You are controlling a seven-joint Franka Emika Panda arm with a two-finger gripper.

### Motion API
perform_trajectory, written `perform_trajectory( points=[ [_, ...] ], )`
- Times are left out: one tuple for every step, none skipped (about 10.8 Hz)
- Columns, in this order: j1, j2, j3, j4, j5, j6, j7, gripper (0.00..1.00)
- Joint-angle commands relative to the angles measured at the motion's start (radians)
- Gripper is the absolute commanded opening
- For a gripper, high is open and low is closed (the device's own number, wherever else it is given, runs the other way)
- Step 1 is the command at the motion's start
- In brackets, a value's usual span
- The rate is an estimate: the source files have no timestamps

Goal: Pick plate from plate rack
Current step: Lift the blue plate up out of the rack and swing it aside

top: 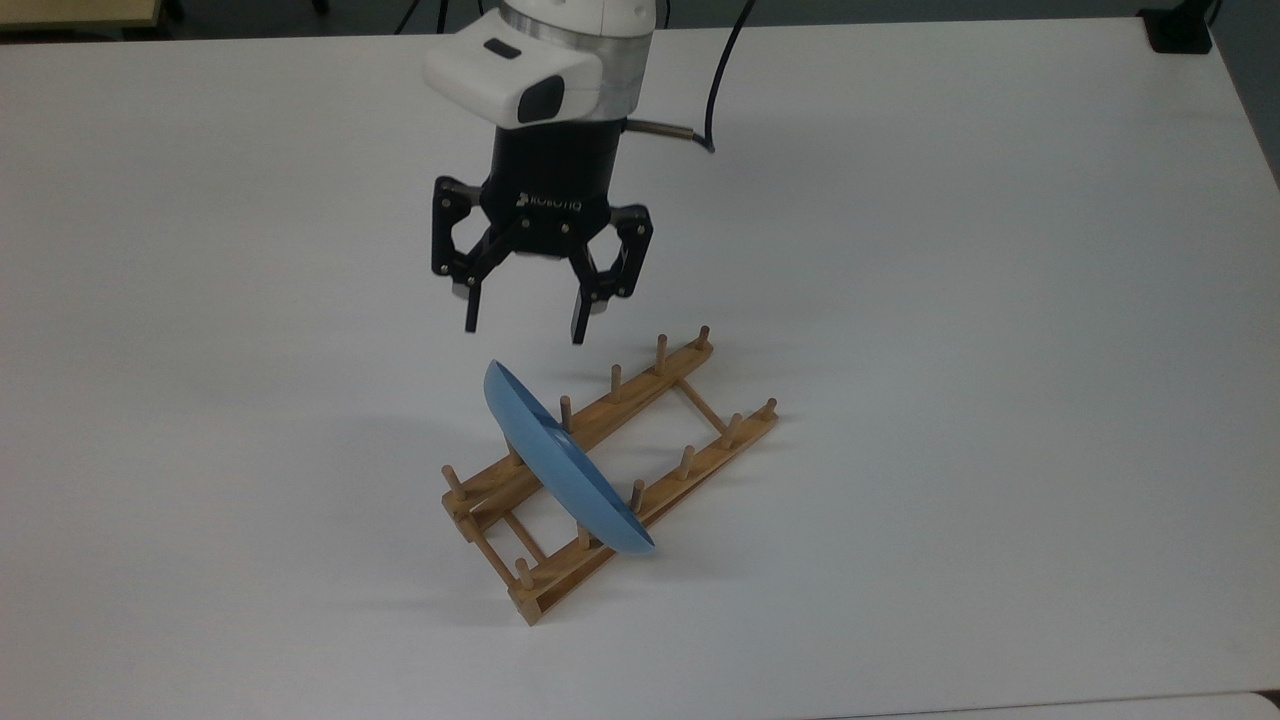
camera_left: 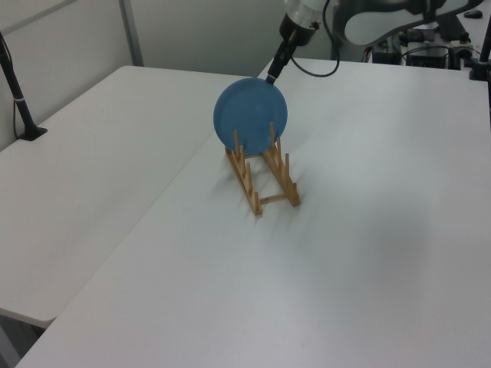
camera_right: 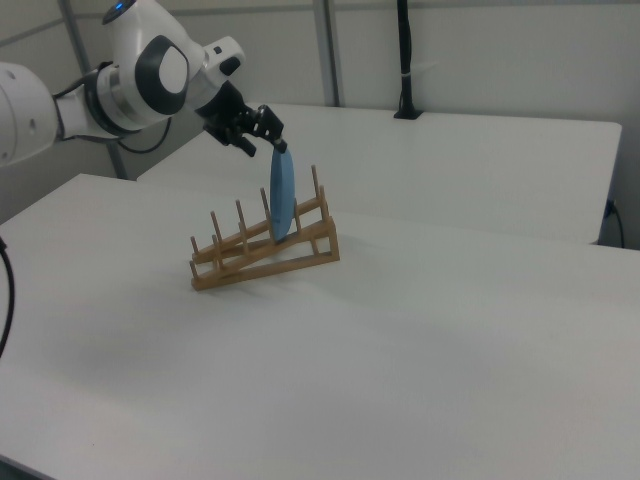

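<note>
The light-blue plate (top: 560, 465) stands on edge in the wooden plate rack (top: 650, 385), between pegs near the rack's end toward the top view's lower left. My gripper (top: 524, 332) hangs open just above the plate's top rim, fingers pointing down, with nothing between them. In the left view the plate (camera_left: 250, 115) faces the camera on the plate rack (camera_left: 253, 201), and the gripper (camera_left: 271, 77) is right at its upper right rim. In the right view the plate (camera_right: 283, 195) is edge-on in the plate rack (camera_right: 265, 265), with the gripper (camera_right: 265, 145) just over it.
The rack sits mid-table on a white tabletop (top: 950, 300). A black clamp base (top: 1180, 30) is at the top view's far right corner. A second white table (camera_left: 92, 153) adjoins on the left view's left, with a black pole (camera_left: 15, 84).
</note>
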State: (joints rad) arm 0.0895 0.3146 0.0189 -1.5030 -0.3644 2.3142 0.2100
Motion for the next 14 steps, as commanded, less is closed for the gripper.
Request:
perform_trajectory(
  points=[
    [0.012, 0.136, -0.02, 0.151, -0.123, 0.022, 0.112, 0.78],
    [0.012, 0.147, -0.02, 0.153, -0.133, 0.046, 0.118, 0.78],
    [0.012, 0.158, -0.02, 0.153, -0.133, 0.062, 0.118, 0.73],
    [0.013, 0.165, -0.02, 0.156, -0.139, 0.068, 0.118, 0.61],
    [0.013, 0.169, -0.02, 0.156, -0.145, 0.07, 0.118, 0.52],
    [0.013, 0.169, -0.02, 0.155, -0.146, 0.076, 0.118, 0.48],
    [0.015, 0.169, -0.02, 0.156, -0.146, 0.076, 0.118, 0.39],
    [0.025, 0.169, -0.02, 0.156, -0.146, 0.076, 0.118, 0.3],
    [0.027, 0.166, -0.02, 0.156, -0.146, 0.076, 0.118, 0.24],
    [0.027, 0.161, -0.02, 0.155, -0.149, 0.076, 0.117, 0.23],
    [0.027, 0.155, -0.02, 0.155, -0.16, 0.076, 0.115, 0.17],
    [0.027, 0.147, -0.02, 0.155, -0.177, 0.074, 0.115, 0.1],
    [0.027, 0.133, -0.017, 0.152, -0.179, 0.074, 0.114, 0.07],
    [0.027, 0.111, -0.017, 0.149, -0.18, 0.073, 0.111, 0.07]
  ],
)
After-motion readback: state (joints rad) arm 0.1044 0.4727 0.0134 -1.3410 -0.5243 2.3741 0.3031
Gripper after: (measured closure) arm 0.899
